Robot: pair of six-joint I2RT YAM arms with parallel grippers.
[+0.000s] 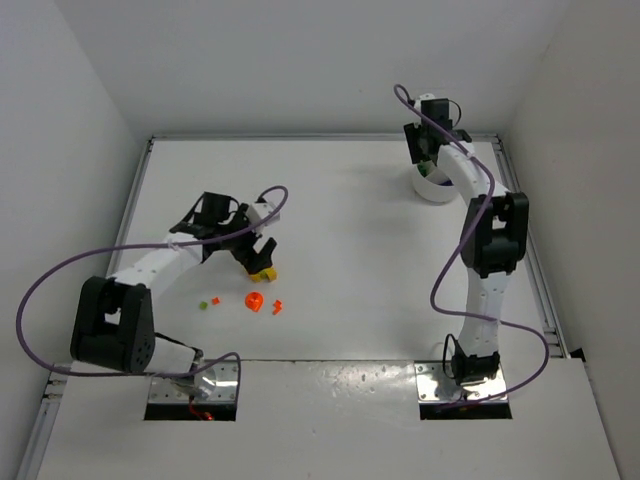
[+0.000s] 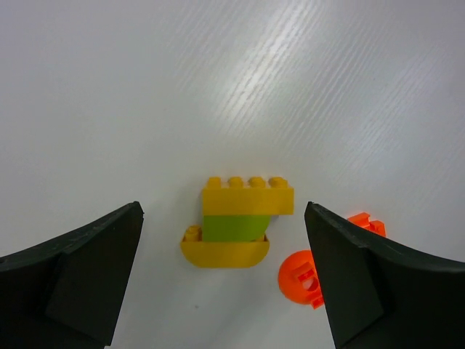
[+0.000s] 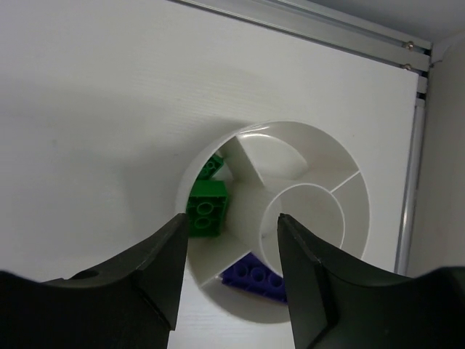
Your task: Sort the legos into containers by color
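Note:
A stack of legos (image 2: 236,222), yellow over green over a curved yellow piece, lies on the table between the fingers of my left gripper (image 2: 224,211), which hangs open above it without touching. In the top view that stack (image 1: 263,271) sits just below the left gripper (image 1: 255,255). A round orange lego (image 2: 299,276) and another orange bit (image 2: 367,222) lie by the right finger. My right gripper (image 3: 231,218) stands open and empty over the containers, a divided white dish (image 3: 305,131). One section holds two green legos (image 3: 208,207); the neighbouring section holds a dark blue one (image 3: 261,276).
Near the left arm the table carries the round orange piece (image 1: 255,300), a small orange bit (image 1: 277,306), another orange bit (image 1: 214,299) and a tiny green bit (image 1: 202,304). The dish (image 1: 432,185) stands at the back right, close to the metal table rail (image 3: 407,51).

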